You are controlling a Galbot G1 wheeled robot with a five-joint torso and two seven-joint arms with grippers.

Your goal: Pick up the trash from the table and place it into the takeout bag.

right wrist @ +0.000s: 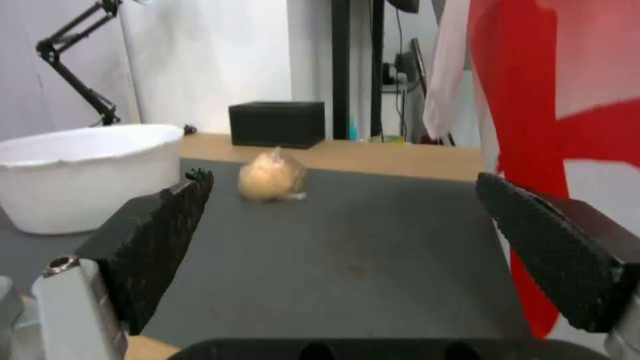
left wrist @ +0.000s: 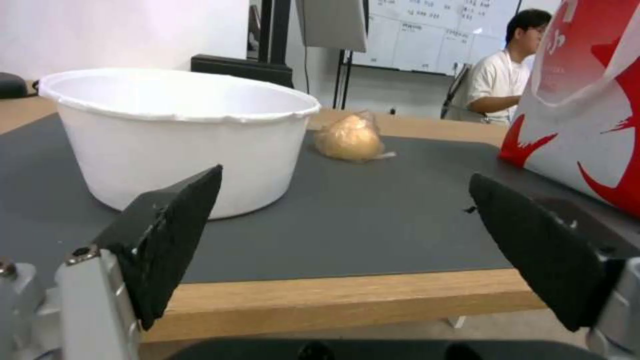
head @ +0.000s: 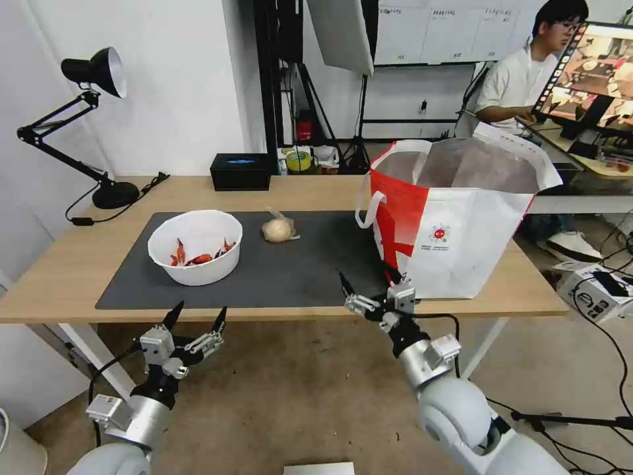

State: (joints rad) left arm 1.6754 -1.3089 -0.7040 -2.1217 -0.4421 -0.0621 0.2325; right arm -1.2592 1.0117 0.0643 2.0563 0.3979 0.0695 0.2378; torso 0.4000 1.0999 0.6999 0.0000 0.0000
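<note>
- The bowl, holding red shells, is seen left of centre in the head view, standing on the mat.
- The bun is seen just right of the bowl, apart from it, also on the mat.
- The bag stands upright and open at centre right, on the mat's right end, its foil lining exposed.
- The bench carries the mat; a lamp and a black box are placed along its far edge, at upper left.
- The right gripper is held at the bench's near edge, just beside the bag, fingers spread and empty.
- The left gripper is held below the bench edge at lower left, fingers likewise released.
</note>
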